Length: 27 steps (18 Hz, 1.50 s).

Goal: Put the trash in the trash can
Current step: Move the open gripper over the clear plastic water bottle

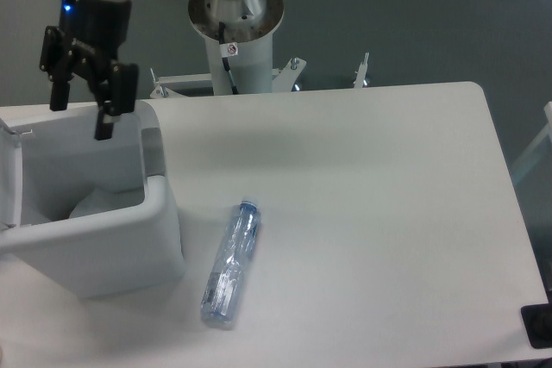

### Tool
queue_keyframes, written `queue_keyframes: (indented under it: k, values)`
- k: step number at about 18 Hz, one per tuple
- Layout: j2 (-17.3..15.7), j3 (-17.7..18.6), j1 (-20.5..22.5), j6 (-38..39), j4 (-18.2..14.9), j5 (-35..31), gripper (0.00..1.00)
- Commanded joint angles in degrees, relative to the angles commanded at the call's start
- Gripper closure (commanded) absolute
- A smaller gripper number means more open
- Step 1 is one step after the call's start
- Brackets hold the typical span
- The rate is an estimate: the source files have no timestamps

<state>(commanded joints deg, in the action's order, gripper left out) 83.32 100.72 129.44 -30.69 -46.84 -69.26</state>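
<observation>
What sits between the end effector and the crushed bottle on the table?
In the fixed camera view, the trash can's near right wall and rim lie between the open end effector and the bottle; beyond that, only bare table.

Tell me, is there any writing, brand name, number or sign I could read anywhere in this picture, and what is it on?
None can be read.
Small sticker on the robot's white pedestal: a red-and-white mark, too small to make out.
Crushed bottle on the table: no label legible.
Trash can: no visible print.
The robot's hand shows only a small blue light above it, no text.
</observation>
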Motion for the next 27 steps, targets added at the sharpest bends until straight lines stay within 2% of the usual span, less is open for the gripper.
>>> queue_keyframes:
  k: [5,10,13,17,21,27]
  values:
    - [2.19,1.41,10.64,8.09,0.0,0.97,0.0]
    - [11.49,0.62,14.26,8.63,0.0,0.0,0.0]
    - [17.29,-0.52,14.44,7.84,0.61,-1.4,0.0]
    - [26.08,-6.48,14.17,8.27,0.44,-2.28,0.0]
    - [31.62,-10.88,13.73,7.58,0.53,-3.43,0.0]
    - [37.08,-15.55,10.4,5.83,0.53,-3.43,0.0]
